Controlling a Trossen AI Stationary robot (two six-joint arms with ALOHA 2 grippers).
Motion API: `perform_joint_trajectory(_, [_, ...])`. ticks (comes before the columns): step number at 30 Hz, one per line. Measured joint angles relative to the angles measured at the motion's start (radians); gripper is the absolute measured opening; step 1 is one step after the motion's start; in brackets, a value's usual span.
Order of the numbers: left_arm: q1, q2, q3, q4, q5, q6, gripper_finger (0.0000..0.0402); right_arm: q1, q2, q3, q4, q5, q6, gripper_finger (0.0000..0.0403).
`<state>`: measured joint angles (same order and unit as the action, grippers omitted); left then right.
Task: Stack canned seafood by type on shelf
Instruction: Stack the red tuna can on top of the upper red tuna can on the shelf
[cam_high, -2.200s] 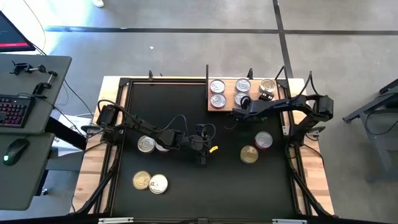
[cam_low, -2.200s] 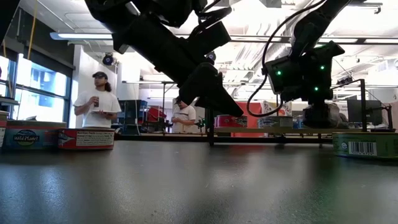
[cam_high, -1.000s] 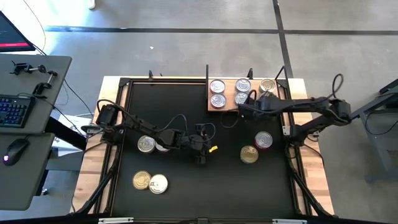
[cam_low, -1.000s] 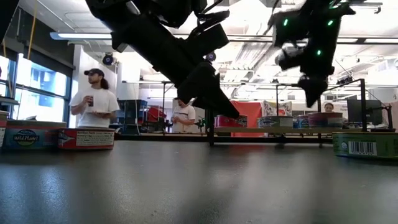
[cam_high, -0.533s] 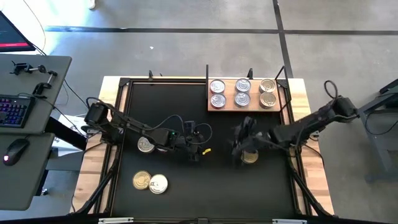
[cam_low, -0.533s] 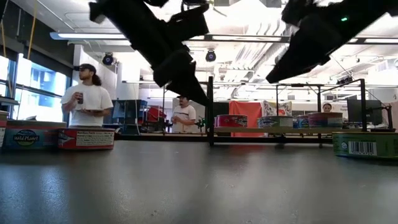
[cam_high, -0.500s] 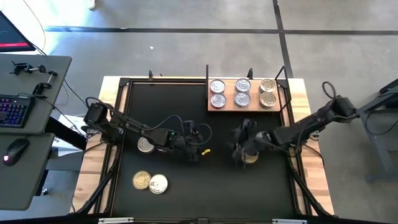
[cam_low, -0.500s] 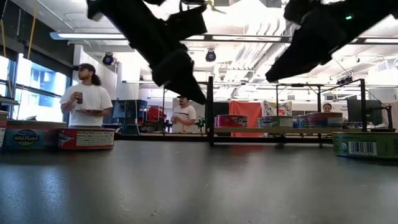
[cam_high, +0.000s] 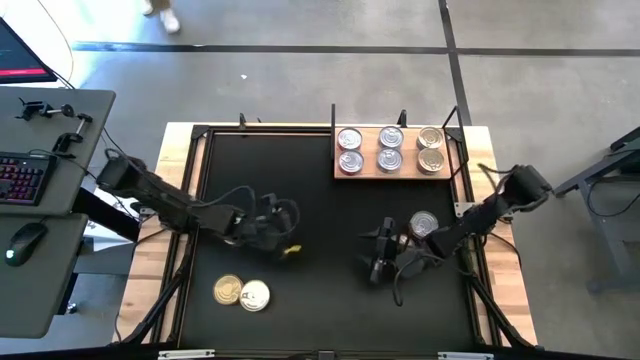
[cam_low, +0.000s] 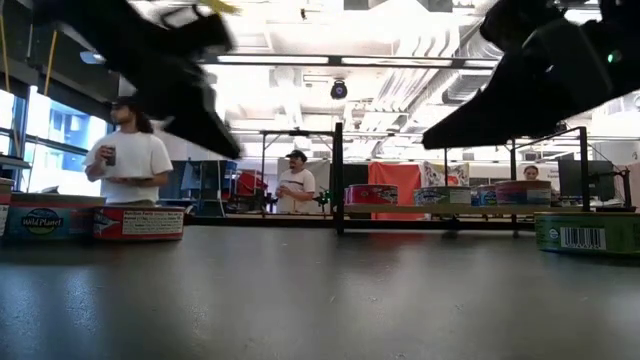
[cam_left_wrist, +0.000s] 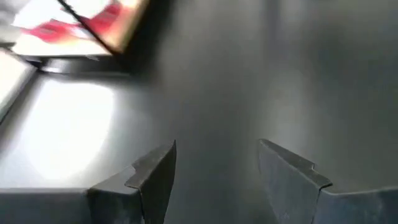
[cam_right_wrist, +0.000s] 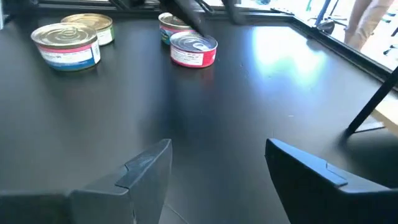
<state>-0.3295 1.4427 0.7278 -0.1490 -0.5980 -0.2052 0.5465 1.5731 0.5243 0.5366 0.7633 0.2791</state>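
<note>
While the right hand (cam_high: 377, 257) is held low over the black mat (cam_high: 320, 310) with its fingers spread and nothing between them, six tins are seen on the wooden shelf (cam_high: 398, 171) well beyond it: four silver-lidded (cam_high: 350, 139) and two gold-lidded (cam_high: 431, 138). A red-sided tin (cam_high: 423, 225) lies just beside this hand. The left hand (cam_high: 283, 248) is likewise spread and empty, and a gold tin (cam_high: 228, 290) and a silver tin (cam_high: 255, 295) are found near it, touching each other.
</note>
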Motion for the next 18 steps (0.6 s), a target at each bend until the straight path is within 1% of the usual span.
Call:
perform_joint_trajectory(2, [-0.052, -0.043, -0.019, -0.069, 0.027, -0.043, 0.0212, 0.0, 0.032, 0.0, 0.02, 0.011, 0.008, 0.025])
perform_joint_trajectory(4, [-0.11, -0.068, -0.026, -0.165, 0.026, -0.102, 0.0207, -0.006, 0.064, 0.0, 0.057, 0.017, 0.01, 0.025])
perform_joint_trajectory(8, [-0.207, -0.064, -0.026, -0.331, 0.021, -0.241, 0.0191, -0.023, 0.11, 0.0, 0.13, 0.018, 0.008, 0.025])
perform_joint_trajectory(10, [-0.225, -0.041, -0.027, -0.366, 0.039, -0.313, 0.0183, -0.03, 0.118, 0.0, 0.135, 0.018, 0.008, 0.025])
perform_joint_trajectory(12, [-0.218, -0.019, -0.036, -0.361, 0.063, -0.358, 0.0173, -0.04, 0.117, 0.0, 0.136, 0.014, 0.009, 0.025])
perform_joint_trajectory(13, [-0.207, -0.005, -0.042, -0.33, 0.073, -0.366, 0.0169, -0.043, 0.116, 0.0, 0.136, 0.014, 0.008, 0.025])
perform_joint_trajectory(16, [-0.164, 0.05, -0.054, -0.18, 0.115, -0.344, 0.0157, -0.048, 0.112, 0.0, 0.157, 0.013, -0.013, 0.025])
perform_joint_trajectory(18, [-0.125, 0.096, -0.059, -0.055, 0.134, -0.295, 0.0151, -0.049, 0.111, 0.0, 0.164, 0.013, -0.02, 0.025])
